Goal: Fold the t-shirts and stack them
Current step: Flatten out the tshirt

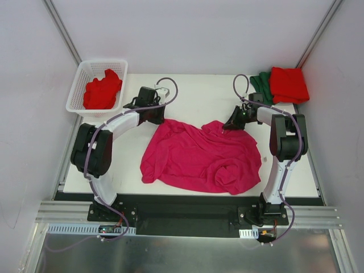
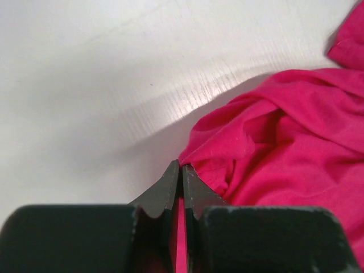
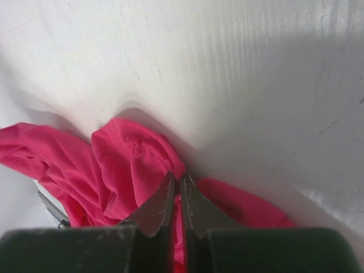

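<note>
A magenta-pink t-shirt (image 1: 199, 156) lies crumpled in the middle of the white table. My left gripper (image 1: 160, 118) is at its upper left corner, shut on the cloth edge (image 2: 196, 162), with pink fabric pinched between the black fingers (image 2: 165, 190). At the upper right edge of the shirt my right gripper (image 1: 227, 126) is also shut on a fold of pink cloth (image 3: 133, 165). A bright red t-shirt (image 1: 103, 90) is bunched in the basket. A folded red t-shirt (image 1: 289, 84) rests on a dark green t-shirt (image 1: 261, 84) at the back right.
The white lattice basket (image 1: 79, 85) stands at the back left corner of the table (image 1: 199, 99). Grey walls close in on both sides. A black rail runs along the near edge by the arm bases.
</note>
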Available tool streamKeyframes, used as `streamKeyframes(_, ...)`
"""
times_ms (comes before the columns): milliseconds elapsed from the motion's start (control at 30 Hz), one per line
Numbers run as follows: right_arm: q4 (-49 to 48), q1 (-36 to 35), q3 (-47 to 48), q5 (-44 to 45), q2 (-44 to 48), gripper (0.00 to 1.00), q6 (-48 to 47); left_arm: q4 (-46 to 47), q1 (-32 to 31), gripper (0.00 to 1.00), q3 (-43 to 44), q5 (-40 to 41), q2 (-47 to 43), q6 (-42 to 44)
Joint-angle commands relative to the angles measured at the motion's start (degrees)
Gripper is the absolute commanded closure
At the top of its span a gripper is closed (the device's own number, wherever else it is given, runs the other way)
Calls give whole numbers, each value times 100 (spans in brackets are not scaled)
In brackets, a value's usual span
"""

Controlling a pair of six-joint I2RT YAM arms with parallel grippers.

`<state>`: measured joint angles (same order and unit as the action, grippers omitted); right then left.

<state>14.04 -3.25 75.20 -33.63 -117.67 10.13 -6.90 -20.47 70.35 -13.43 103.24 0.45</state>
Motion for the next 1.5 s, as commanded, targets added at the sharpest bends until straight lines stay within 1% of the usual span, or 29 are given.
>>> streamKeyframes(0, 177, 26, 241, 163, 647, 99, -248, -224, 245, 100, 225, -133, -830, -36)
streamKeyframes(300, 555, 35, 399, 637, 1483, 99, -398, -427, 386, 100, 173, 51, -1578, 78)
streamKeyframes(533, 1144, 122, 662, 1445, 2326, 99, -714, -488, 465, 100, 41, 209, -1983, 166)
streamKeyframes(700, 1399, 272, 829, 1877, 2977, 99, -810, -611, 728, 100, 146, 253, -2334, 219)
streamKeyframes(833, 1575, 307, 979, 2702, 3452, 99, -925, -664, 983, 100, 208, 393, -2747, 228)
streamKeyframes(867, 1610, 464, 1057, 2799, 3548, 99, -951, -673, 1027, 100, 216, 420, -2939, 228)
streamKeyframes(1033, 1716, 781, 1164, 3213, 4014, 99, -829, -681, 1352, 100, 286, 631, -3459, 315)
streamKeyframes(1133, 1619, 957, 1190, 3275, 4225, 99, -758, -690, 1502, 100, 366, 622, -3705, 290)
streamKeyframes(1267, 1496, 1019, 1515, 3214, 4392, 99, -679, -690, 1572, 100, 584, 360, -3812, 131)
streamKeyframes(1400, 1250, 1019, 2120, 2460, 4358, 98, -635, -682, 1572, 100, 875, -202, -3741, -27)
streamKeyframes(1467, 1241, 1028, 2507, 2326, 4340, 99, -635, -690, 1572, 100, 1024, -204, -3750, -36)
